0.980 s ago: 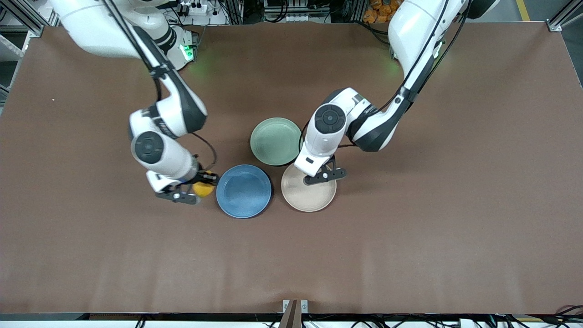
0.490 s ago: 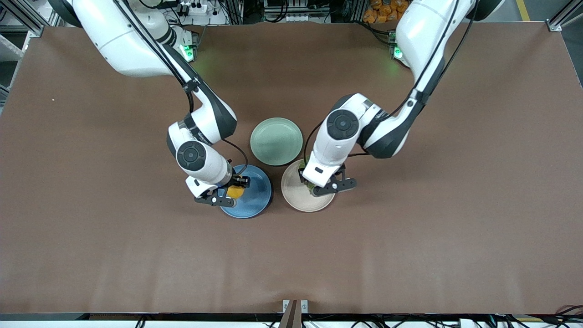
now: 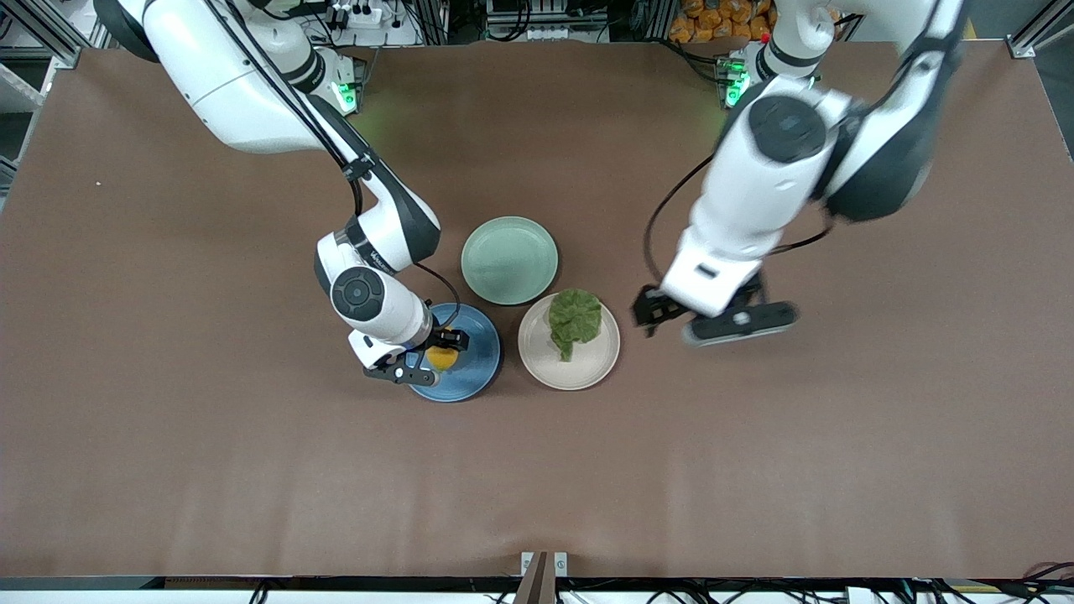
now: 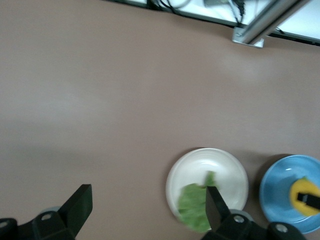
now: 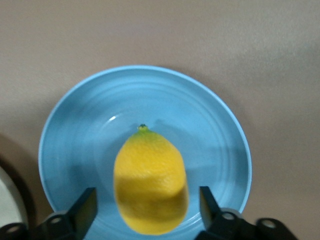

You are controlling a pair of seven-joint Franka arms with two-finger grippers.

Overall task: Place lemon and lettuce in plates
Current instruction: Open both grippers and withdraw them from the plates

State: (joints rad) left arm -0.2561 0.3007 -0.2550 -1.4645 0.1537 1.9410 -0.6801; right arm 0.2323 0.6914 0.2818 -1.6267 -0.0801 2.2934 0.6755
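Note:
The lemon lies in the blue plate. My right gripper is low over that plate, open, one finger on each side of the lemon with a gap on both sides. The right wrist view shows the lemon on the blue plate between the spread fingers of the right gripper. The lettuce lies in the beige-pink plate. My left gripper is open and empty, up over bare table toward the left arm's end. Its wrist view shows the lettuce in the beige-pink plate.
A pale mint-green plate stands empty, farther from the front camera than the two other plates and touching close to both. The brown table stretches wide around them.
My right gripper carried the lemon from beside the blue plate onto it and opened. My left gripper let go of the lettuce in the beige-pink plate, rose and swung toward the left arm's end.

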